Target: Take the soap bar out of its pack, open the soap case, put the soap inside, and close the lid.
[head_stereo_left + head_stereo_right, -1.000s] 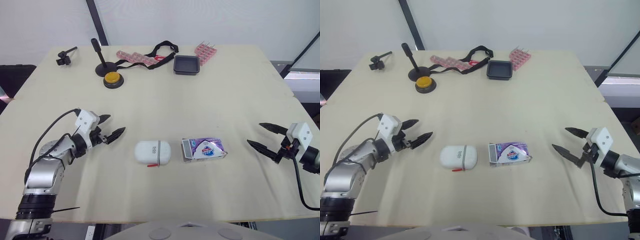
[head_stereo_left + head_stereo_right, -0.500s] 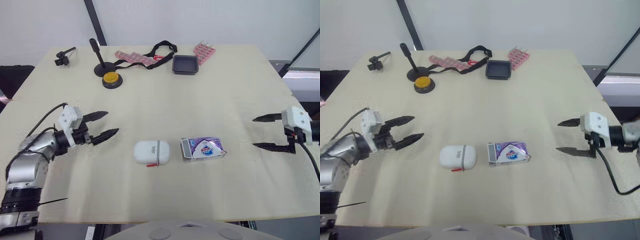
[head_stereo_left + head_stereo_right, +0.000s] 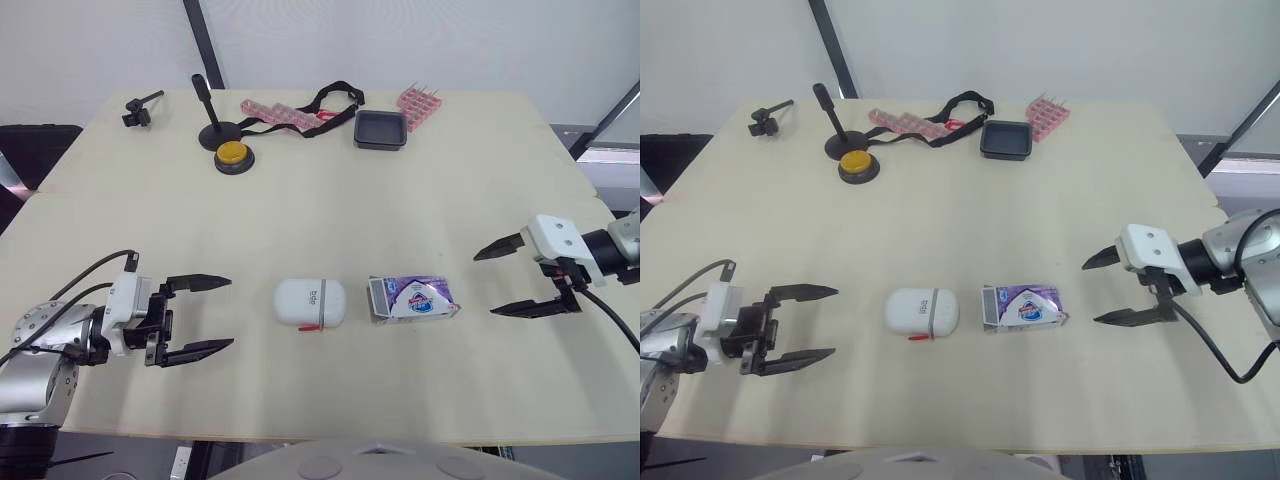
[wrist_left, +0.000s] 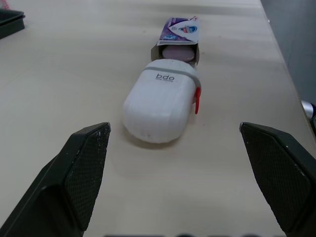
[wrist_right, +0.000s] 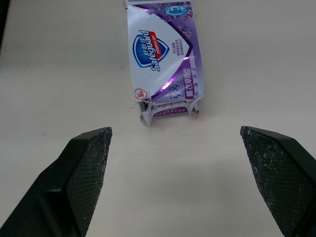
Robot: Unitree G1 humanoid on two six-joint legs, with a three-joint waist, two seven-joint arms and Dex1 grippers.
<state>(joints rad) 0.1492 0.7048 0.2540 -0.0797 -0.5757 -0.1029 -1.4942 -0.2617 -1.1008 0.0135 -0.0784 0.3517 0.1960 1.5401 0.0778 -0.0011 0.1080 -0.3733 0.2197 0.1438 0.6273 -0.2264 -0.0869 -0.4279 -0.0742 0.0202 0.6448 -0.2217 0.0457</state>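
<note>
A white oval soap case (image 3: 310, 303) with a grey band and a red clasp lies shut at the middle of the table. Just right of it lies the purple and white soap pack (image 3: 413, 298); its end facing the case is open and the pale soap bar (image 4: 177, 52) shows inside. My left gripper (image 3: 205, 315) is open, level with the case and well to its left. My right gripper (image 3: 503, 280) is open to the right of the pack, pointing at it, a short gap away.
At the table's far edge stand a yellow button (image 3: 233, 156), a black stand (image 3: 209, 112), a black strap (image 3: 325, 101), pink strips (image 3: 275, 113), a black tray (image 3: 380, 130) and a small black clamp (image 3: 138, 108). The table edge (image 3: 610, 205) runs close by my right arm.
The camera has shifted slightly. My left gripper has drawn back toward the near left and turned. My right gripper has moved left toward the pack.
</note>
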